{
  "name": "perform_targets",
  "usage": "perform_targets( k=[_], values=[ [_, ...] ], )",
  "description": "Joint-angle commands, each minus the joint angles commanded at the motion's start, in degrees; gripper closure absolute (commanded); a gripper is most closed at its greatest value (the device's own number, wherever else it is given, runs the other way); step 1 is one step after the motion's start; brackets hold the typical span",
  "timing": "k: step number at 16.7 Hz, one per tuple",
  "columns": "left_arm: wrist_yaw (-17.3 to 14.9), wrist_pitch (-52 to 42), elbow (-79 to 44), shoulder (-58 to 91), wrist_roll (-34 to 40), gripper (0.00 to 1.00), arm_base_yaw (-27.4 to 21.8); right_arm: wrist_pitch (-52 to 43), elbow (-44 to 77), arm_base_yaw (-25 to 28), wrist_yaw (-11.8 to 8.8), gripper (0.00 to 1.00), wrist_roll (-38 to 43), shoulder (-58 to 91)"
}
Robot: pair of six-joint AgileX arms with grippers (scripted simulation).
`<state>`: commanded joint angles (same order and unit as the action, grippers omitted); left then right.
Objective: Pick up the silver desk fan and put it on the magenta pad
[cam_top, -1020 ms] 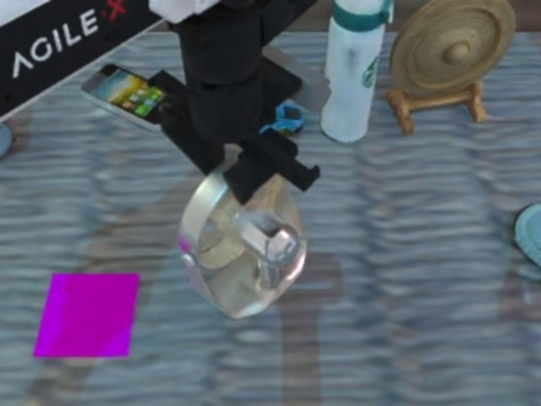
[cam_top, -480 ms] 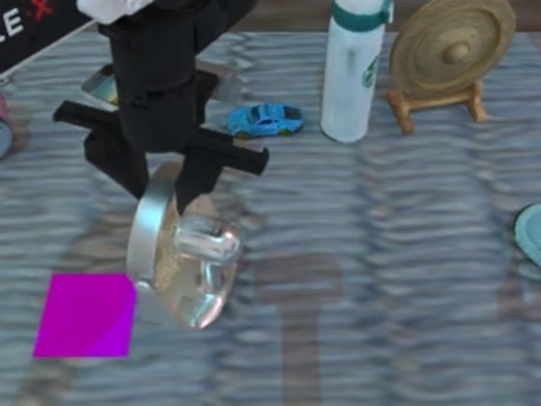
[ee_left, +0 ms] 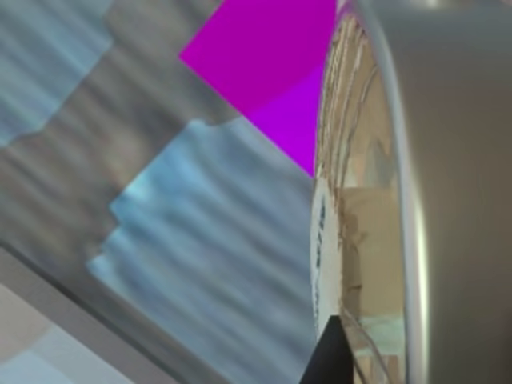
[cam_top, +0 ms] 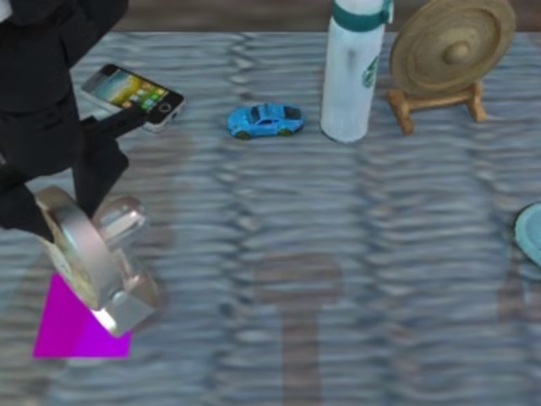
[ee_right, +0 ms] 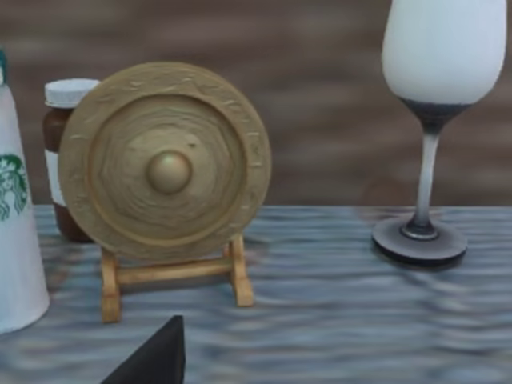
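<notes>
The silver desk fan (cam_top: 89, 262) hangs tilted on edge at the table's left, its shiny ring and stubby hub (cam_top: 125, 222) over the back right part of the magenta pad (cam_top: 72, 334). My left gripper (cam_top: 59, 199) reaches down from the top left and is shut on the fan's ring. In the left wrist view the fan's rim (ee_left: 416, 200) fills the picture beside one black finger (ee_left: 328, 356), with the magenta pad (ee_left: 264, 56) beyond it. My right arm is out of the top view; a black part of its gripper (ee_right: 156, 360) shows in the right wrist view.
A smartphone (cam_top: 135, 91), a blue toy car (cam_top: 265, 120), a white bottle (cam_top: 353, 72) and a tan wooden disc on a stand (cam_top: 448, 51) line the back. A teal plate (cam_top: 531, 237) sits at the right edge. A wine glass (ee_right: 432, 120) and a brown jar (ee_right: 64, 144) stand behind the disc.
My left gripper has carried the fan from the table's middle leftward and toward the front, to above the magenta pad. The phone and the toy car are now uncovered.
</notes>
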<state>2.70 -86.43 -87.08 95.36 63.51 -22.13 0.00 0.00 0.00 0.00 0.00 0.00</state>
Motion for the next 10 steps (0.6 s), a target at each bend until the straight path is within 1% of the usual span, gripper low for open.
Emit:
perform_targets(
  k=[3,5,8,10],
  values=[
    [-1.5,2.2,5.3,-4.1,17.1,1.00,4.0,0.0,0.0,0.0,0.0,0.00,0.0,0.0],
    [-2.8,3.8,8.4,-6.3,26.0,1.00,6.2,0.0,0.0,0.0,0.0,0.00,0.0,0.0],
    [-4.4,5.8,11.9,-8.6,35.0,1.00,8.8,0.0,0.0,0.0,0.0,0.00,0.0,0.0],
    [-5.1,6.7,13.2,-9.3,37.9,1.00,9.7,0.0,0.0,0.0,0.0,0.00,0.0,0.0]
  ],
)
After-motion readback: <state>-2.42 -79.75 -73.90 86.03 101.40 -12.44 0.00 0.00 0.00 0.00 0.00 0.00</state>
